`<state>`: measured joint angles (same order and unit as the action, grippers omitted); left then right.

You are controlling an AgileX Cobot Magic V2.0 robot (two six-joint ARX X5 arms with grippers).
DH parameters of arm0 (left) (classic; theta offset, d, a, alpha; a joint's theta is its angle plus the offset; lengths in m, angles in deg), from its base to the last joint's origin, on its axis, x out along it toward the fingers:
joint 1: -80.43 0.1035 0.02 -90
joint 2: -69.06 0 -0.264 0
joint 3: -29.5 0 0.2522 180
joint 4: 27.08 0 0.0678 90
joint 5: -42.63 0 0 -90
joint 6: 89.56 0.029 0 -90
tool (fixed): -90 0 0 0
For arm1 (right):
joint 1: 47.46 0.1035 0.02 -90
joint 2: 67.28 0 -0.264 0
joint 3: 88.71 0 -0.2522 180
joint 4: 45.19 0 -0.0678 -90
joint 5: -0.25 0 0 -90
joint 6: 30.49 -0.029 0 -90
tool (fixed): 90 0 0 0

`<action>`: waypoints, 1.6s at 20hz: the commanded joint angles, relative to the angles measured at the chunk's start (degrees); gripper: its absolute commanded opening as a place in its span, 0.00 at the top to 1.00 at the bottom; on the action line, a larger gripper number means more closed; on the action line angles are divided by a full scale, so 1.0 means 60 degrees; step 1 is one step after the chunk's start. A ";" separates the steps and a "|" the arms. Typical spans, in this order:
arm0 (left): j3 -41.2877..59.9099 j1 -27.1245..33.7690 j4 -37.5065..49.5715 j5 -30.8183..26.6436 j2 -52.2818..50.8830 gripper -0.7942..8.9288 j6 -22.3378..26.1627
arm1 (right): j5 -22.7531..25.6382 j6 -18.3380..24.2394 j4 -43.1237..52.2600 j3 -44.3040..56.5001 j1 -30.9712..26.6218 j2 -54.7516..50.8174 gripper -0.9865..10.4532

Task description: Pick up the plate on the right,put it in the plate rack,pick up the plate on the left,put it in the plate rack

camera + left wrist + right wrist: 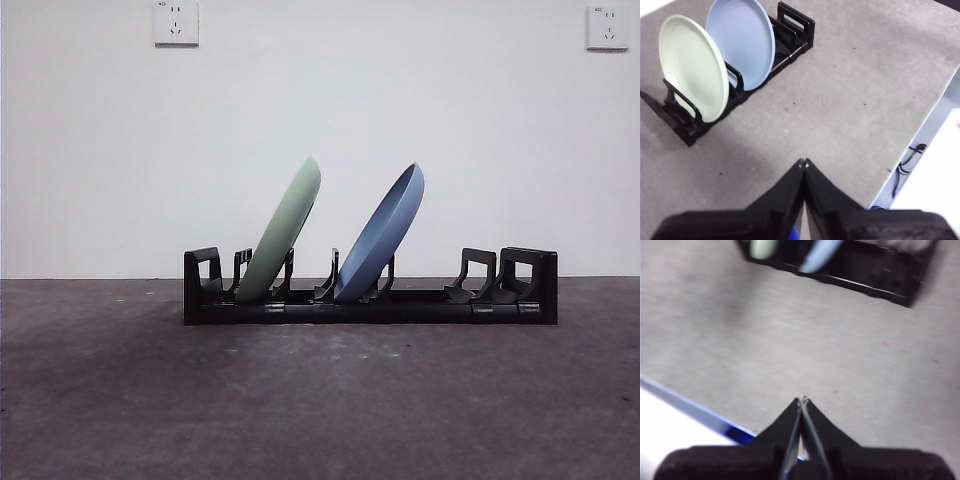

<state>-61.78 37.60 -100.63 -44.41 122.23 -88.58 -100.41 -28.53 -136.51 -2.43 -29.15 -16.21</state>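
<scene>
Both plates, green (283, 232) and blue (383, 235), lean in the rack (370, 290) on the desk (320, 400), so the task looks finished. The left fingers (804, 162) and right fingers (802, 399) (well apart from the rack) are pressed together, empty; nothing remains but waiting.

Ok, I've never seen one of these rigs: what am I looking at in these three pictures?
A two-armed table robot. One picture looks level across the table from a low front camera; the other two come from cameras on each wrist, looking past that arm's own black hand.

On the table stands the plate rack, holding a green plate and a blue plate, both tilted between the prongs.

The left hand and the right hand are both shut, hold nothing and are away from the rack. Wall sockets sit behind.
</scene>
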 commanded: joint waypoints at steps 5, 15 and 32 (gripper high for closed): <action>0.0029 0.0423 0.2681 -0.0080 -0.0175 0.92 0.1920 | 0.1024 -0.0044 -0.0211 0.0044 0.0007 0.0852 0.91; 0.3246 0.5818 0.7136 0.2943 -0.2900 0.92 0.3632 | 0.1104 -0.0044 -0.0208 0.0036 0.0007 0.2350 0.91; 1.2244 0.6645 0.9650 0.1242 -0.8313 0.92 0.1235 | 0.1107 -0.0044 0.3515 0.0033 0.0007 0.2783 0.91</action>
<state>11.16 77.27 -43.19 -36.76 72.68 -79.14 -94.00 -28.53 -115.87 -2.43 -29.15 0.31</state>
